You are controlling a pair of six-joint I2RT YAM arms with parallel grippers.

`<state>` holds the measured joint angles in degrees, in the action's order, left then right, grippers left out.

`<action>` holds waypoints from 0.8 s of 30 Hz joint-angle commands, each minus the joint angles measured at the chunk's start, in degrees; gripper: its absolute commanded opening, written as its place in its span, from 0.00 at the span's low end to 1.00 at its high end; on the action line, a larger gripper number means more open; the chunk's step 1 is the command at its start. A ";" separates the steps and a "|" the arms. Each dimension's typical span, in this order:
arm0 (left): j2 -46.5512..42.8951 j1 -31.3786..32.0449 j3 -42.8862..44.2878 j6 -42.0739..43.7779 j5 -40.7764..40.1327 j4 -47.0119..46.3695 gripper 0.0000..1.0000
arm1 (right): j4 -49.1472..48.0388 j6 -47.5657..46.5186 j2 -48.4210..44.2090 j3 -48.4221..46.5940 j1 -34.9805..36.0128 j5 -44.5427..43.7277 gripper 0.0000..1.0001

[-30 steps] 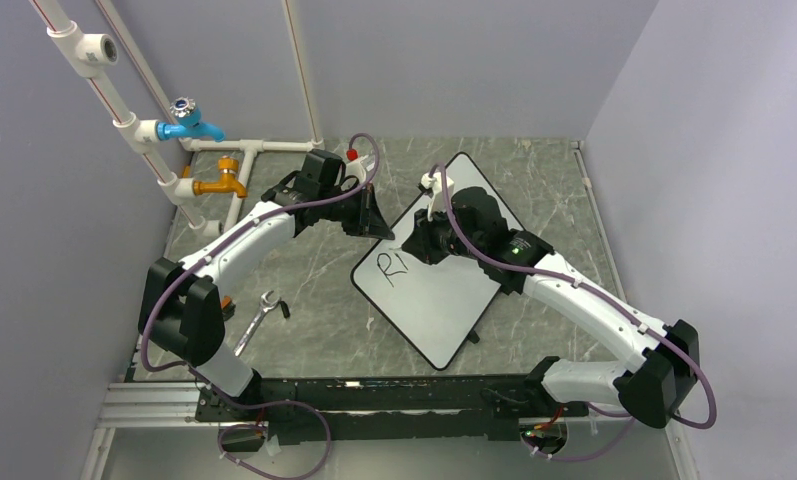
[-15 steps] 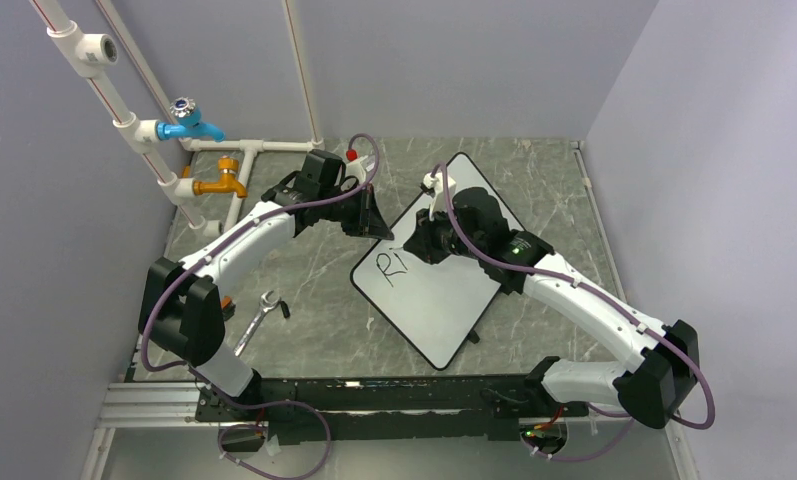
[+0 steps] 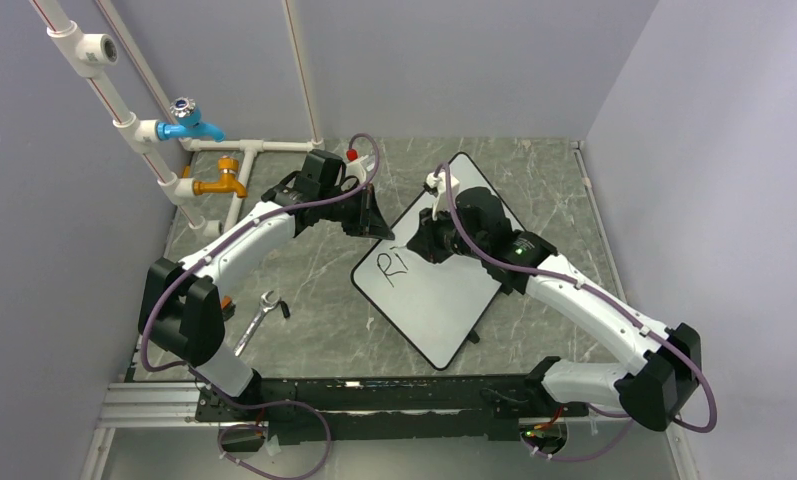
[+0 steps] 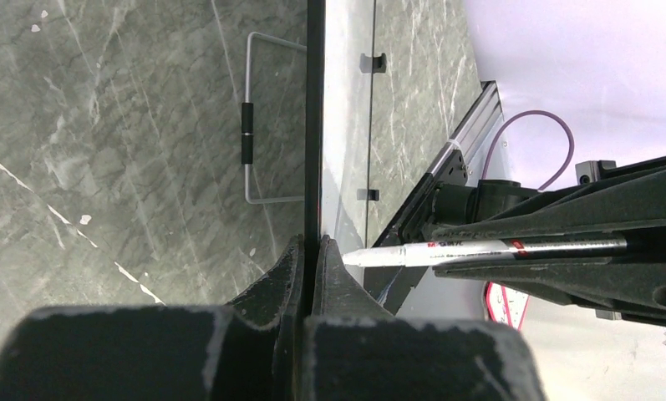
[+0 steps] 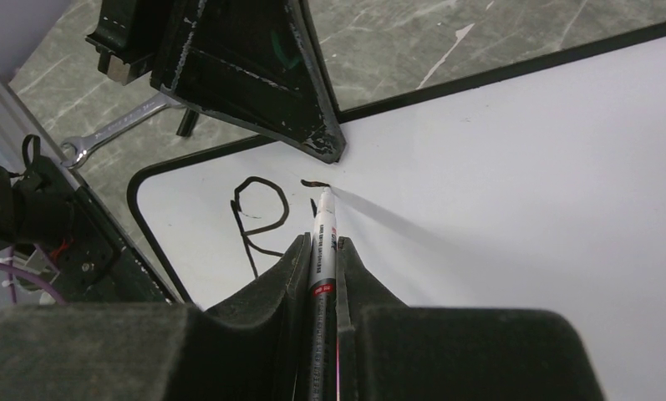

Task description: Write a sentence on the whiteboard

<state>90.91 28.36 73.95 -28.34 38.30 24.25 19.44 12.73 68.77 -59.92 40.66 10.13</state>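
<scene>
- While L gripper pinches the whiteboard rim, board lies just right of it.
- Only "R" + start of "i" of the sentence done, just beyond marker tip.
- R gripper clamped on marker; next prob. finish "i" w/ light pressure.

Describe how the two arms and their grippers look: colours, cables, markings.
Both the left arm and right arm have white tubular links joined by black joint housings, with a purple cable looping along each. The left gripper and right gripper are matte black wedges with scuffed pale edges. A small green light glows on the right arm.
</scene>
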 commanded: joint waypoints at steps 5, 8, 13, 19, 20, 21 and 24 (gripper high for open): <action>-1.44 1.34 4.12 1.92 -0.71 1.46 0.00 | -0.22 -1.18 -3.54 -0.26 -1.90 -1.50 0.00; -0.66 1.34 7.41 5.03 -1.79 6.06 0.00 | -0.40 -0.62 -5.44 0.17 -2.16 -2.21 0.00; 0.89 1.28 13.94 10.50 -4.23 14.85 0.00 | -0.74 -0.10 -7.67 0.92 -3.09 -2.06 0.00; 2.16 1.30 16.44 12.35 -5.92 17.60 0.00 | -0.09 0.43 -8.82 0.88 -4.65 -2.10 0.00; 2.27 1.25 16.63 12.30 -6.19 17.77 0.00 | 0.14 0.49 -8.91 0.80 -4.93 -2.03 0.00; 2.32 1.34 16.92 12.19 -6.42 17.92 0.00 | 0.48 0.51 -8.95 0.78 -5.10 -1.97 0.00; 2.41 1.34 17.00 11.01 -6.28 16.69 0.00 | 0.53 0.57 -9.24 1.06 -5.55 -1.81 0.00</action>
<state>93.71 29.93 87.88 -18.85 34.68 41.82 20.51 12.62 61.01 -59.07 35.73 8.86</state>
